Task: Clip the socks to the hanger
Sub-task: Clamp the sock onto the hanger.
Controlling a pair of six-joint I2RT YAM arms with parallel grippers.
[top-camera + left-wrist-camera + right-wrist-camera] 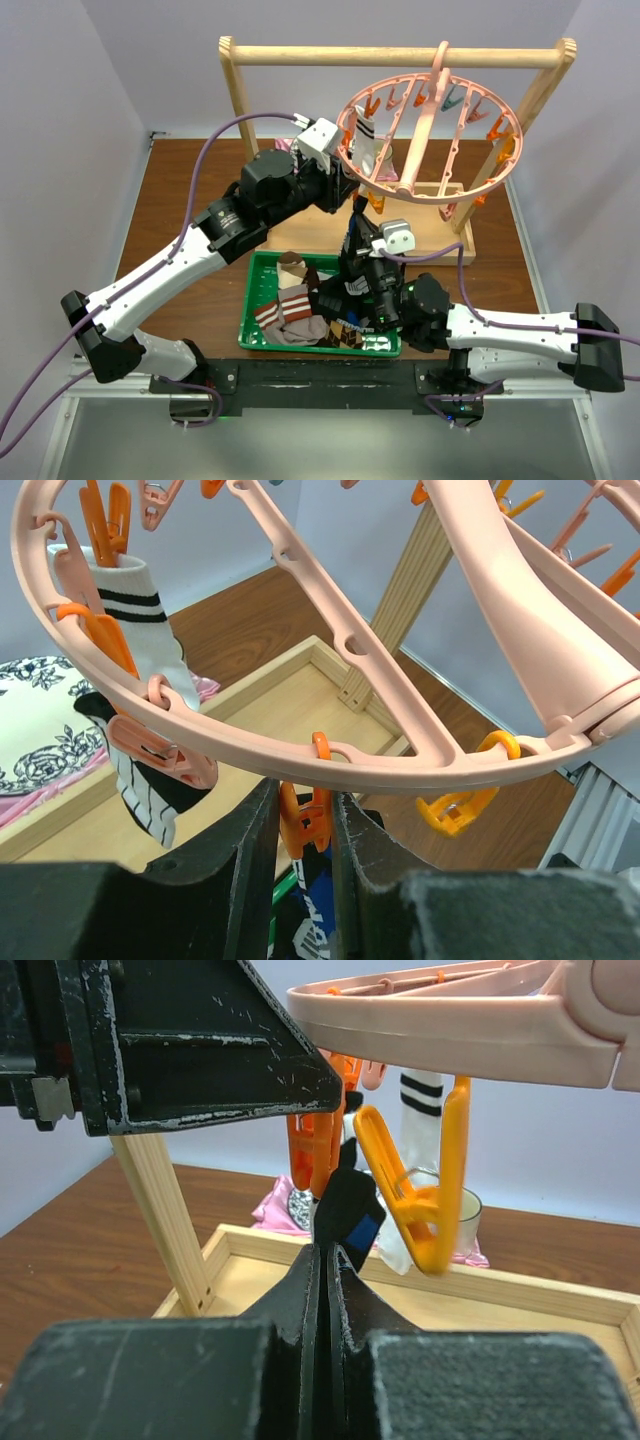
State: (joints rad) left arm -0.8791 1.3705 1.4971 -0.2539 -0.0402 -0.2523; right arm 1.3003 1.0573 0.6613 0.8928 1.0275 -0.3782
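Note:
The pink round hanger hangs from the wooden rack. My left gripper is shut on an orange clip under the hanger rim, squeezing it. My right gripper is shut on a black sock with blue marks and holds it upright, its top at the lower end of that clip. I cannot tell if the sock is inside the clip. The black sock also shows below in the left wrist view. A white sock with black stripes hangs clipped to the rim.
A green basket near the front holds several socks, one brown with white stripes. The wooden rack and its base tray stand behind. A yellow-orange clip hangs right beside the sock. A pink cloth lies at the back.

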